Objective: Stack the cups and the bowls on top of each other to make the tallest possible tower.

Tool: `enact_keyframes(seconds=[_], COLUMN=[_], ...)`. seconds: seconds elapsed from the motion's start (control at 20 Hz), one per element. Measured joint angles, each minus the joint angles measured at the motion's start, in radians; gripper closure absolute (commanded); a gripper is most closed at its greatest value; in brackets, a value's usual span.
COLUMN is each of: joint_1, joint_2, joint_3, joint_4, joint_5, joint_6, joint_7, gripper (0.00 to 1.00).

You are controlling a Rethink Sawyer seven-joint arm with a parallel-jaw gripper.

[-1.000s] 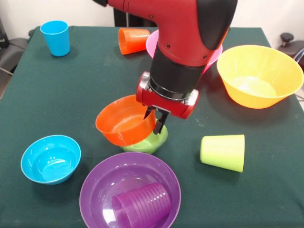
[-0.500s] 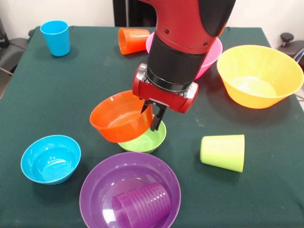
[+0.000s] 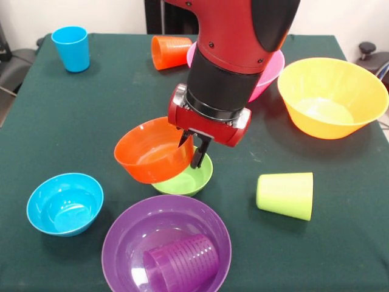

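My gripper (image 3: 191,149) is shut on the right rim of the small orange bowl (image 3: 152,152) and holds it tilted just above the small green bowl (image 3: 188,178), which sits on the table partly under it. The small blue bowl (image 3: 64,202) sits at the front left. The wide purple bowl (image 3: 166,243) at the front holds the purple cup (image 3: 181,263) on its side. The lime green cup (image 3: 285,194) lies on its side at the right. The blue cup (image 3: 71,48) stands at the far left. The orange cup (image 3: 170,52) lies at the back. The pink bowl (image 3: 270,67) is mostly hidden behind the arm.
The large yellow bowl (image 3: 331,96) stands at the back right. The arm (image 3: 237,55) comes down over the table's middle. The green table cloth (image 3: 73,121) ends at the left and right edges.
The gripper has lifted the orange bowl slightly up and to the left, uncovering more of the green bowl beneath. Little change in the last half second.
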Motion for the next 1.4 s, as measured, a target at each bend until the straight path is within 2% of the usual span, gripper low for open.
enact_keyframes(seconds=[0.35, 0.4, 0.85, 1.4], joint_1=[0.000, 0.000, 0.001, 0.020], joint_2=[0.008, 0.008, 0.005, 0.001], joint_3=[0.000, 0.000, -0.003, -0.007], joint_4=[0.012, 0.024, 0.053, 0.079], joint_5=[0.000, 0.000, 0.001, 0.015], joint_6=[-0.022, -0.035, -0.042, -0.042], joint_7=[0.000, 0.000, 0.030, 0.135], gripper=[1.00, 0.00, 0.00, 0.00])
